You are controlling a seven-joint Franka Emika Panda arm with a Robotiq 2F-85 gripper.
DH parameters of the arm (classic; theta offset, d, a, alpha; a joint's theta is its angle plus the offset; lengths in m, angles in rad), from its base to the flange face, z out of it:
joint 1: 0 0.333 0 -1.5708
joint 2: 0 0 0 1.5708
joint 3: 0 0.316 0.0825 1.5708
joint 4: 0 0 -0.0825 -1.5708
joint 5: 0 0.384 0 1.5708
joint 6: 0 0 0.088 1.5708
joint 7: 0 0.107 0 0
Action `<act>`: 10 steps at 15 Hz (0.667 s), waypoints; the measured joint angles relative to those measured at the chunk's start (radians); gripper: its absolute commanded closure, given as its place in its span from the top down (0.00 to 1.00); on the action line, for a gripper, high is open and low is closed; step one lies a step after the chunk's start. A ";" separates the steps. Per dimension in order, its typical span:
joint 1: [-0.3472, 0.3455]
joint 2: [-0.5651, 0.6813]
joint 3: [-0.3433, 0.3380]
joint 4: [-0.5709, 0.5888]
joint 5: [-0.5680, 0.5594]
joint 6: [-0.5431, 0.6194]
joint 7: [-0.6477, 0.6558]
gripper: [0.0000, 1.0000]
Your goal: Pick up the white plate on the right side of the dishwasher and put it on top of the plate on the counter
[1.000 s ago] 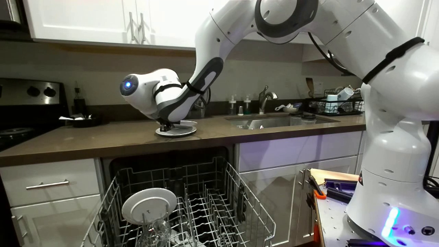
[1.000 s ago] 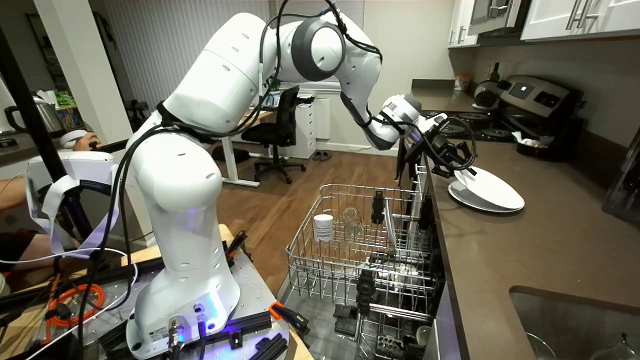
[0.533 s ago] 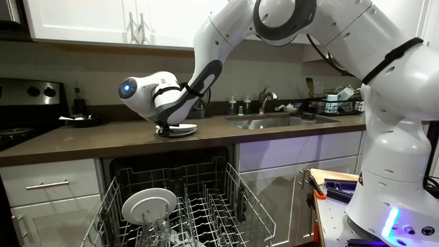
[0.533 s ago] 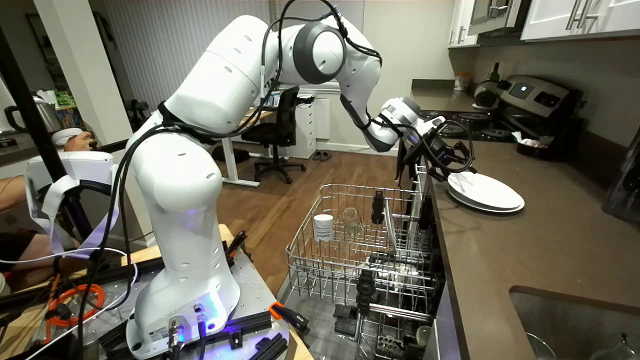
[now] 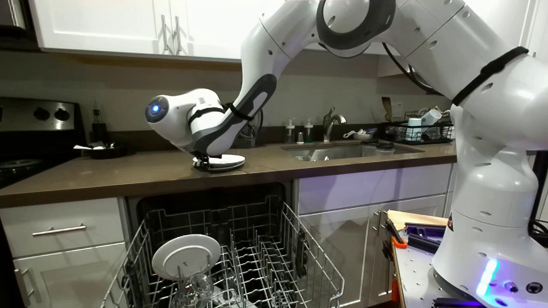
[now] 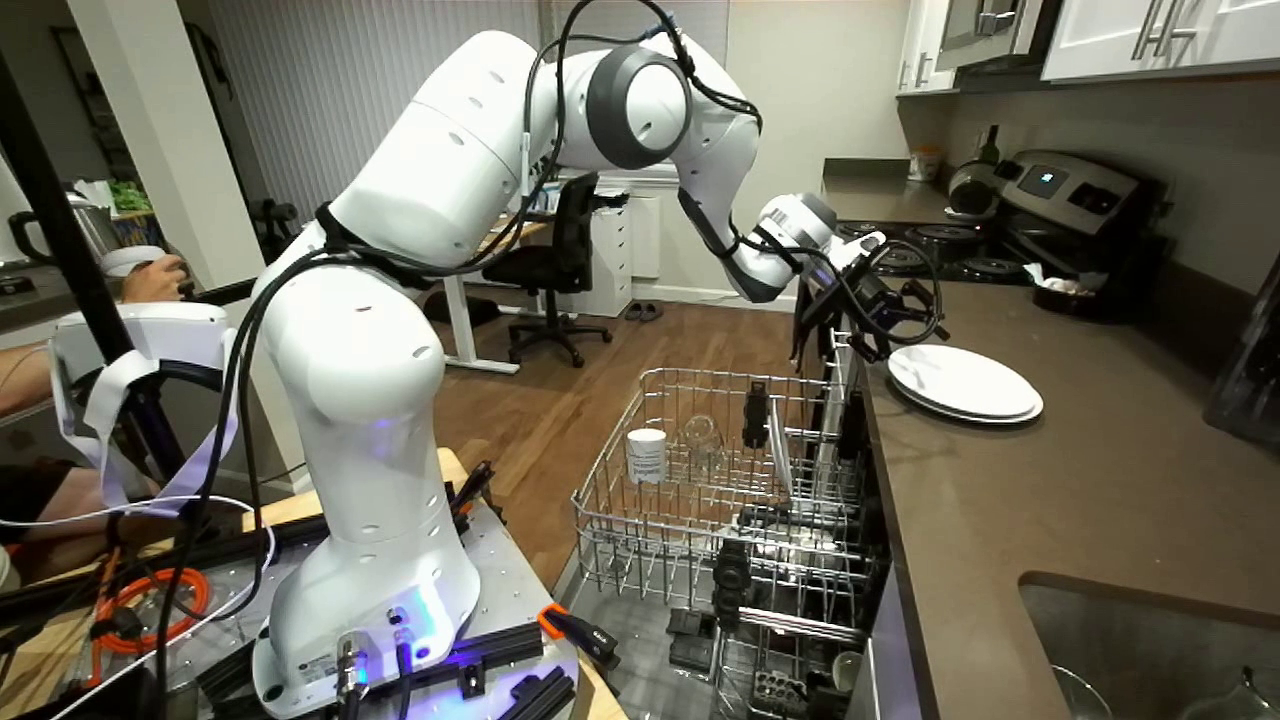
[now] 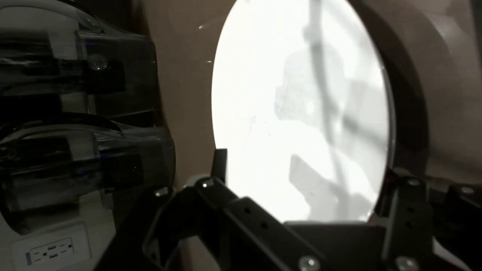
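Round glossy white plate (image 6: 965,380) sits atop round pale plate (image 5: 229,167) on smooth brown counter (image 6: 1100,490). Black metal hand (image 7: 303,175) is spread, w/ plate edge in gap; poss. snag if it backs out askew, e.g. dragging white plate off-ctr.

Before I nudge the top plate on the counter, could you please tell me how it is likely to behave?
The top plate lies flat on the lower plate, so it would probably slide rather than roll. Its smooth-looking face suggests it may be slippery to grip. Its rim looks thin, so it could chip if knocked hard.
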 measured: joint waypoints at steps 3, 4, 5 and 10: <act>-0.003 -0.005 0.006 0.000 0.015 0.002 -0.016 0.92; -0.005 -0.008 0.008 0.000 0.024 0.003 -0.023 0.95; -0.006 -0.010 0.011 0.000 0.035 0.004 -0.034 0.95; -0.018 -0.025 0.023 0.000 0.105 0.005 -0.093 1.00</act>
